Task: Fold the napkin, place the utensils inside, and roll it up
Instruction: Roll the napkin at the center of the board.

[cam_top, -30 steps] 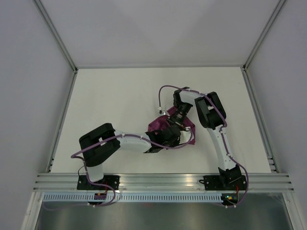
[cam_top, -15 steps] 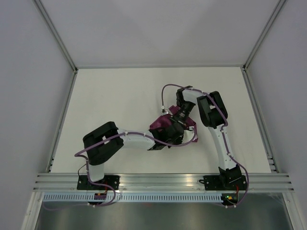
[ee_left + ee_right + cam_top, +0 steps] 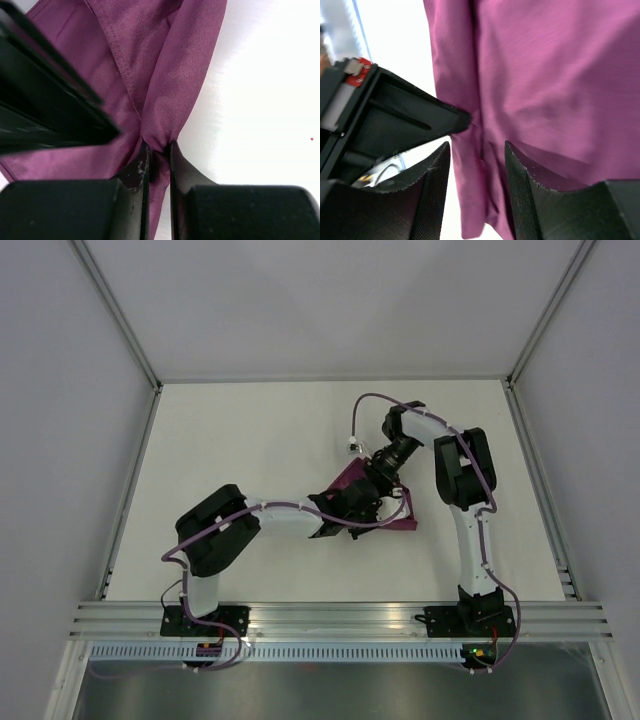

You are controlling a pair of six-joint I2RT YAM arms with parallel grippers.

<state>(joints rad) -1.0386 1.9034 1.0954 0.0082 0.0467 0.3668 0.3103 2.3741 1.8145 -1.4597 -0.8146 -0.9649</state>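
The plum-magenta napkin point(image 3: 349, 480) lies bunched in the middle of the white table, between my two grippers. My left gripper point(image 3: 360, 504) is shut on a gathered fold of the napkin point(image 3: 165, 75), the cloth pinched tight between its jaws point(image 3: 157, 150). My right gripper point(image 3: 376, 478) is right beside it from the far side. Its jaws point(image 3: 477, 155) stand apart, with loose napkin cloth point(image 3: 545, 75) hanging between them, not squeezed. The utensils are not in view.
The white table point(image 3: 240, 440) is walled on the left, back and right. A metal rail point(image 3: 340, 618) runs along the near edge by the arm bases. The right gripper's black body point(image 3: 45, 100) fills the left of the left wrist view.
The right arm has moved slightly toward the far side and its gripper has opened. The left gripper has closed on the cloth. The napkin still lies between the two grippers.
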